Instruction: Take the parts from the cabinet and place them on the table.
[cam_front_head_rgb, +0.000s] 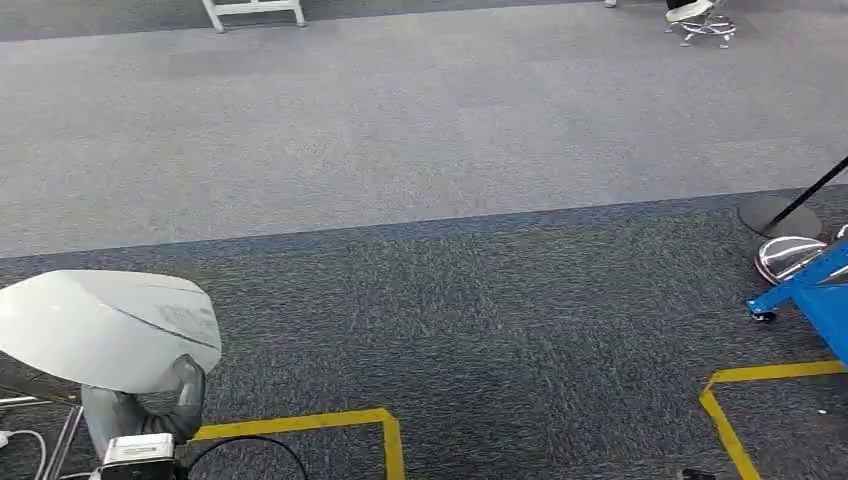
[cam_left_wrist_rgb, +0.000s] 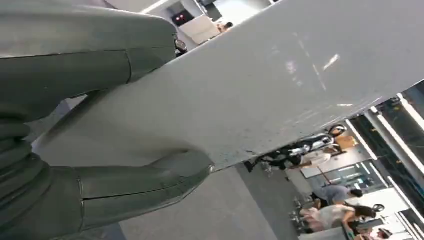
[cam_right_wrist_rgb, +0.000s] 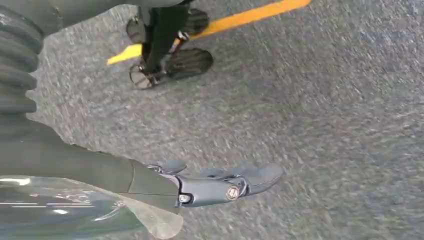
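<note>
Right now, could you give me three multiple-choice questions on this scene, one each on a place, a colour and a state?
1. Where does the white part appear in the head view?
A. lower left, in the left hand
B. far right, on the blue frame
C. top centre, on the carpet

2. What colour are the tape lines on the floor?
A. red
B. yellow
C. green

3. How is the right hand?
A. gripping a white part
B. closed in a fist
C. fingers held out, holding nothing

Answers:
1. A, since the head view shows the part at lower left above the hand, and the left wrist view shows the thumb and fingers clasping its edge.
2. B, since the angled lines on the dark carpet are yellow.
3. C, since the right wrist view shows the fingers straight out over bare carpet.
</note>
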